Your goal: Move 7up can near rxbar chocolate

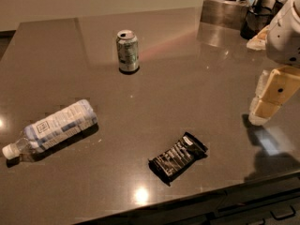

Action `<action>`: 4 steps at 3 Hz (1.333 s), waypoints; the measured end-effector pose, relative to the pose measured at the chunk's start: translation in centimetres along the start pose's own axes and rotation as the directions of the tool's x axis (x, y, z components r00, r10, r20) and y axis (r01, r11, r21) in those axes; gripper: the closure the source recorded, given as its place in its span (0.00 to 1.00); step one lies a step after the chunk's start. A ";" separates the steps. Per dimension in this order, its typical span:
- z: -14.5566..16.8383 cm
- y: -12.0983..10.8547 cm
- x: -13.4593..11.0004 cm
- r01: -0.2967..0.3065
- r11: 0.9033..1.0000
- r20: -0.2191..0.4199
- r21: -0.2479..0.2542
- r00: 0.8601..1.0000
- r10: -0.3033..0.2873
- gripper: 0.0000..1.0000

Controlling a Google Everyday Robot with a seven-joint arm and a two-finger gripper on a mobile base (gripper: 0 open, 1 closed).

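The 7up can (127, 51) stands upright on the dark counter, toward the back centre. The rxbar chocolate (178, 157), a black wrapped bar with white lettering, lies flat near the front edge, well in front of the can and a little to its right. My gripper (266, 102) hangs at the right edge of the view, above the counter, far to the right of both the can and the bar. It holds nothing.
A clear plastic water bottle (51, 128) with a white cap lies on its side at the left. A metal container (224, 11) and dark items stand at the back right. The counter's front edge (197, 196) runs just below the bar.
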State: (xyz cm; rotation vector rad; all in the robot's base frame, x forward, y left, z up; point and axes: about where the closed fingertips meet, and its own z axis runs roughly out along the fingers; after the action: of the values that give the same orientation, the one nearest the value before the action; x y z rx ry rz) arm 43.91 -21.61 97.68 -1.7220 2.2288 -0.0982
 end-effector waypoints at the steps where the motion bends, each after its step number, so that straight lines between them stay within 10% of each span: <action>1: 0.0 0.0 0.0 0.000 1.000 0.000 0.000 1.000 0.000 0.00; 3: 4.1 -3.9 -4.2 -0.044 0.998 0.145 -0.048 0.988 0.050 0.00; 4: 7.9 -5.9 -9.9 -0.069 0.994 0.308 -0.087 0.947 0.093 0.00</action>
State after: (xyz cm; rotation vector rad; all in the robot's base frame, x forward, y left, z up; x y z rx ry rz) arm 53.93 -12.69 93.70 -1.5543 2.0857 0.2636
